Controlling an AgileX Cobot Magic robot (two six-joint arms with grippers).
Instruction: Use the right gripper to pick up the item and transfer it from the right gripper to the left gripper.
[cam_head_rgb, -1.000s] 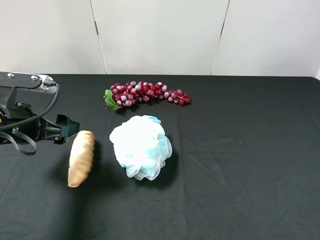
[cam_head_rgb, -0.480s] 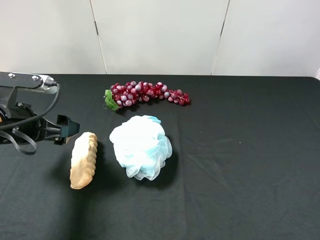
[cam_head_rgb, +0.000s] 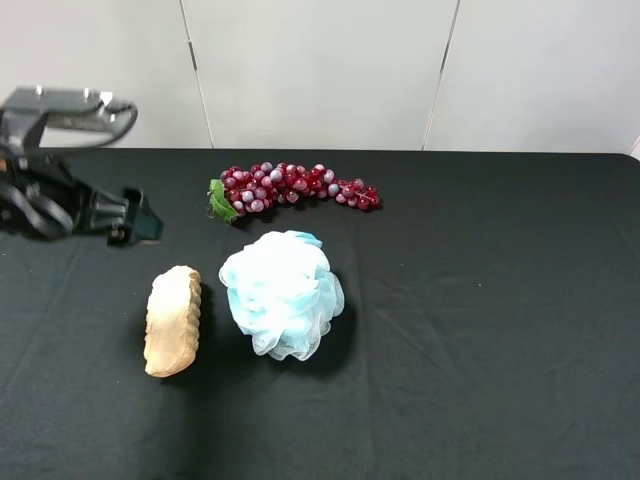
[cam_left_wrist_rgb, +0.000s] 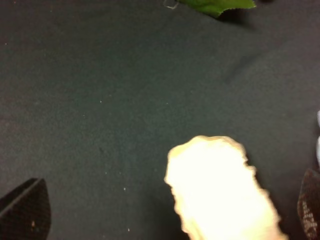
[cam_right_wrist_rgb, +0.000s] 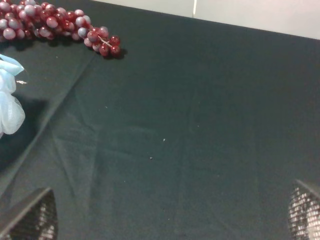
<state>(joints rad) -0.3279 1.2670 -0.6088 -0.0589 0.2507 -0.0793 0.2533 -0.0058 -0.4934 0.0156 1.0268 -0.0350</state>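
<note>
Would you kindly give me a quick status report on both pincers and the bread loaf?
Both pincers open and empty: left pincer, right pincer. Bread loaf flat on the black table, ungripped. Bath pouf close beside the loaf.

Golden-tan ridged loaf (cam_head_rgb: 173, 320); dark-red grapes (cam_head_rgb: 295, 187)

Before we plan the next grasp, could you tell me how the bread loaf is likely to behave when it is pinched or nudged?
The bread loaf keeps a firm ridged shape, so it probably stays stiff. It looks like a light toy. Lying flat and oblong on the black cloth, it should slide or pivot rather than roll.
</note>
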